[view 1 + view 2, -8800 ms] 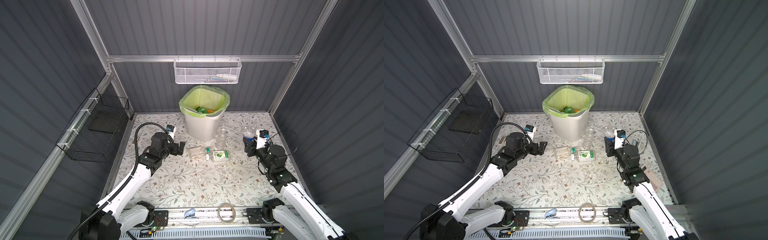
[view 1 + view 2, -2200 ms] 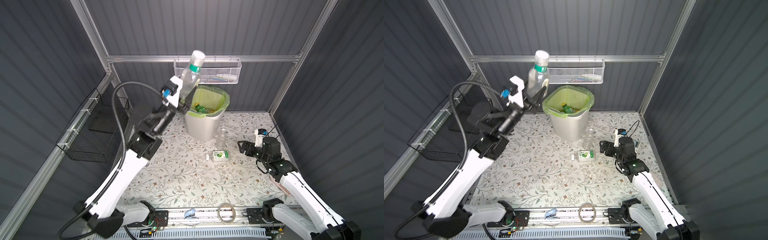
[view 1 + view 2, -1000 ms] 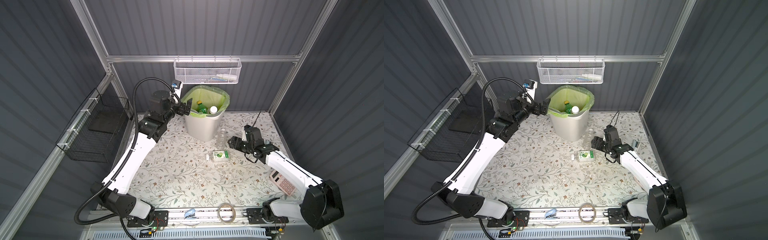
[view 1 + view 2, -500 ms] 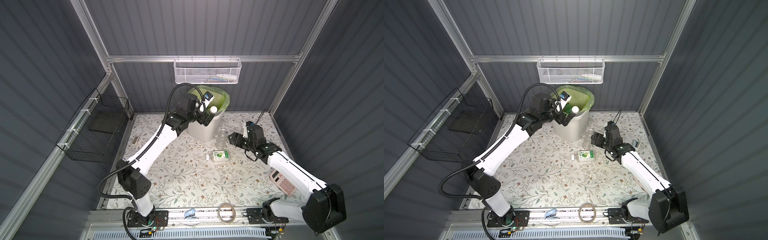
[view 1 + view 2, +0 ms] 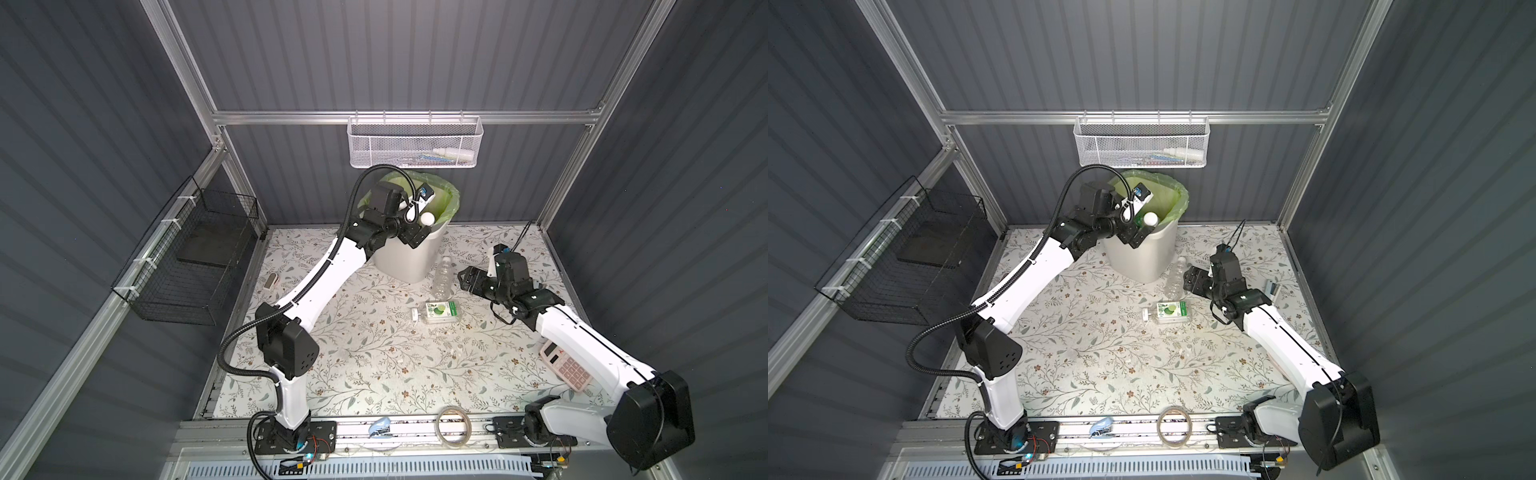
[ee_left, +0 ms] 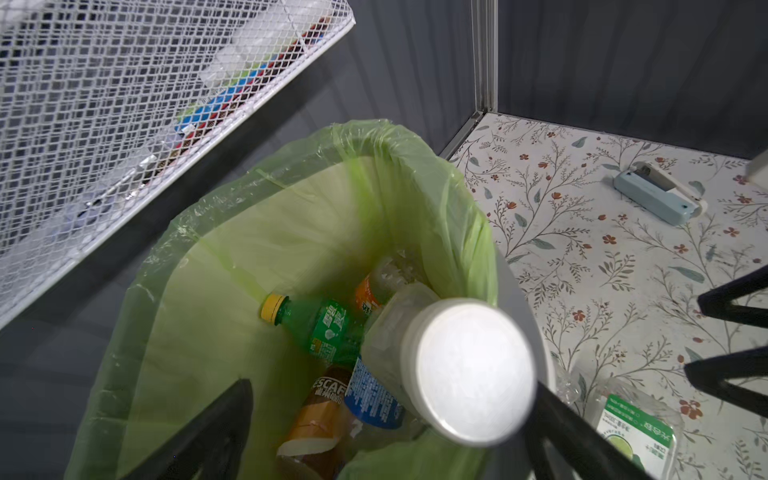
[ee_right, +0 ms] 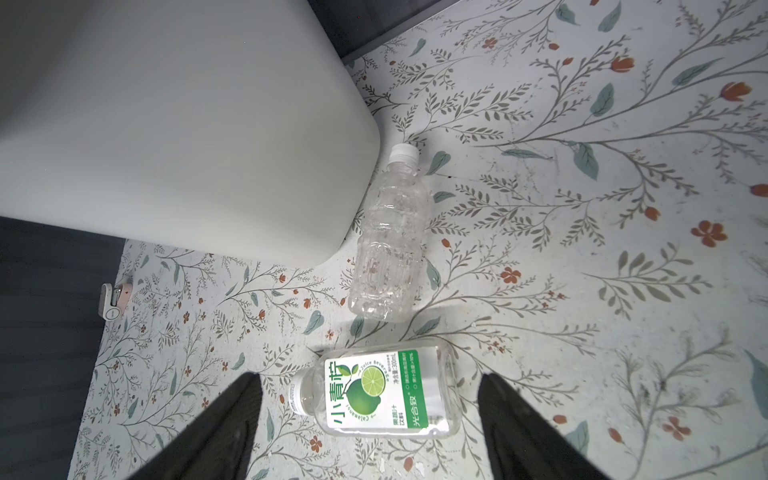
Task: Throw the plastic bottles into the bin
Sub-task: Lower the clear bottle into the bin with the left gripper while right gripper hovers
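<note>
left pincer [image 5: 420, 227] spread above bin [image 5: 453, 199] rim

Two plastic bottles [image 5: 441, 282] right of the bin [image 5: 409, 259]

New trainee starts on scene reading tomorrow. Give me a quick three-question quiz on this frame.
1. True or false: the right gripper is shut on a bottle.
2. How many bottles lie on the floral-patterned table? A) none B) two C) five
3. Which of them lies right beside the white tapered plastic bin with the light green liner?

Key:
1. False. Its jaws stand open and empty.
2. B.
3. The clear unlabelled bottle with a white cap. The clear bottle with a green-and-white lime label lies farther from the bin.
</note>
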`<state>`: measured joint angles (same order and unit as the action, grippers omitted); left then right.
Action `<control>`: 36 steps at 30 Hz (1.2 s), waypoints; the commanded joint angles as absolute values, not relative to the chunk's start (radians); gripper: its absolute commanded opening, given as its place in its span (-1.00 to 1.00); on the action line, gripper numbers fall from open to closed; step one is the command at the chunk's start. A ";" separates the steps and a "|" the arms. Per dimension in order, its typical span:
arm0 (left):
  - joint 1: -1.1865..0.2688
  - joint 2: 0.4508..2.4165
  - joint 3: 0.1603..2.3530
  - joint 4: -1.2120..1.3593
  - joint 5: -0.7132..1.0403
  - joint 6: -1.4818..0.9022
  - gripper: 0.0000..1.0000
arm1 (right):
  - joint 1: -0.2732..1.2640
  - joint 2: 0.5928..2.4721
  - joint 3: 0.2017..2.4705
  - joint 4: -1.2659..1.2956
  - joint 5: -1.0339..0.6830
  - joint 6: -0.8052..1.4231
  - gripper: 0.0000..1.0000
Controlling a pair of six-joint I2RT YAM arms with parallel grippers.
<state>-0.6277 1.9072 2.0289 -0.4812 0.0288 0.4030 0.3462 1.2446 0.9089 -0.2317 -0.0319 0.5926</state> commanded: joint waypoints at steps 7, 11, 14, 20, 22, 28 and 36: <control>-0.622 2.030 2.206 -0.462 -0.099 0.350 0.99 | 0.350 1.271 0.893 -0.201 -0.031 0.581 0.68; -0.607 2.098 2.295 -0.469 -0.133 0.322 0.99 | 0.351 1.277 0.891 -0.195 -0.035 0.582 0.68; -0.580 2.147 2.357 -0.480 -0.136 0.288 0.99 | 0.350 1.278 0.888 -0.192 -0.038 0.581 0.68; -0.517 2.228 2.450 -0.505 -0.119 0.251 0.99 | 0.351 1.278 0.887 -0.190 -0.039 0.583 0.68; -0.503 2.234 2.454 -0.501 -0.121 0.249 0.99 | 0.351 1.278 0.887 -0.190 -0.038 0.583 0.68; -0.486 2.231 2.467 -0.484 -0.143 0.257 0.99 | 0.351 1.285 0.893 -0.192 -0.043 0.586 0.68; -0.482 2.152 2.428 -0.447 -0.116 0.250 0.99 | 0.350 1.317 0.910 -0.213 -0.030 0.596 0.68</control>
<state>-0.4770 2.2253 2.4401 -0.4744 -0.1341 0.2680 0.3462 1.2926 0.9031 -0.2020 -0.0380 0.5915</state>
